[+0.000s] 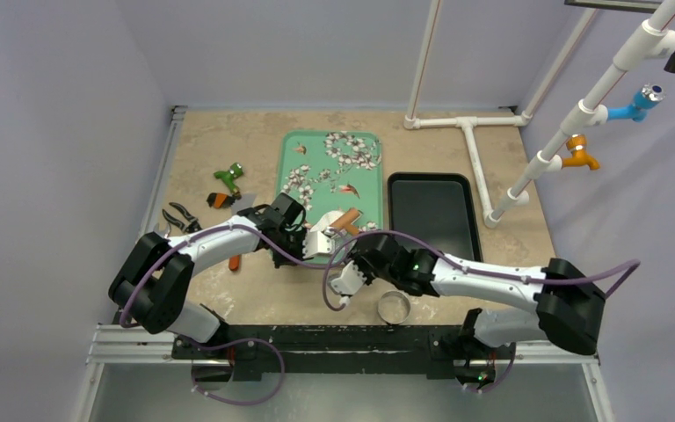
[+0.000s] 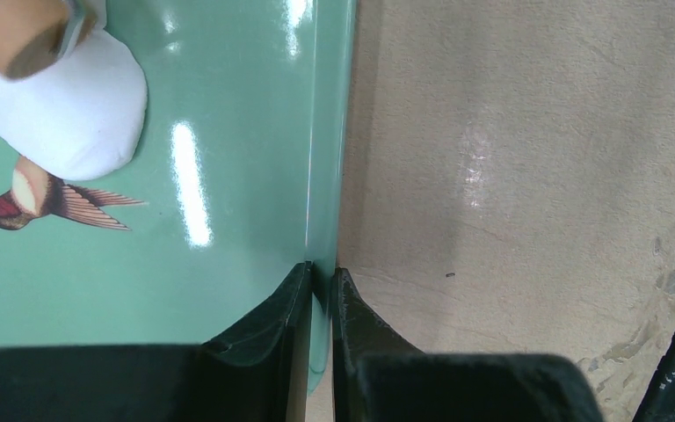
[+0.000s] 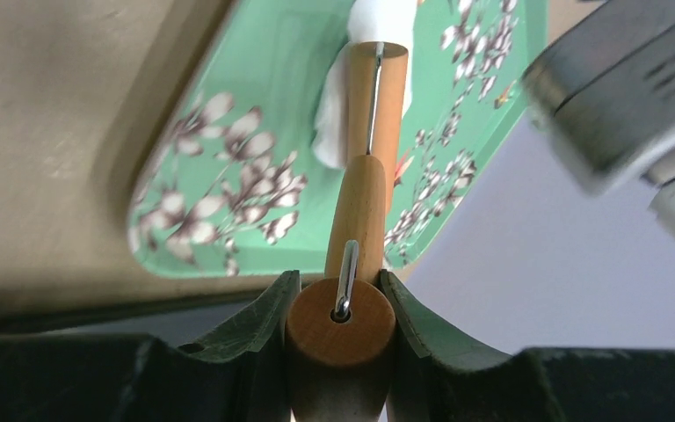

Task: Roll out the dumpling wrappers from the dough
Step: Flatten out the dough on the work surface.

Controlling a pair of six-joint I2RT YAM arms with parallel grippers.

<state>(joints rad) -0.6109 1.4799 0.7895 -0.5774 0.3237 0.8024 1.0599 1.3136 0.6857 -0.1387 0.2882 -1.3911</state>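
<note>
Surface: tan table (image 1: 228, 141); one green tray (image 1: 316, 145), one black tray (image 1: 431, 211).
Dough (image 2: 70, 105): one lump on green tray, apparently under rolling pin (image 3: 359, 211).
Left gripper (image 2: 322, 272): pinching green tray's rim.
Right gripper (image 3: 338, 283): clamped on rolling pin handle.

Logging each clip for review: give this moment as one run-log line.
left gripper: shut on green tray rim | right gripper: shut on rolling pin handle | roller: on dough | dough: on tray

No legible text, label, brand or number on anything in view
</note>
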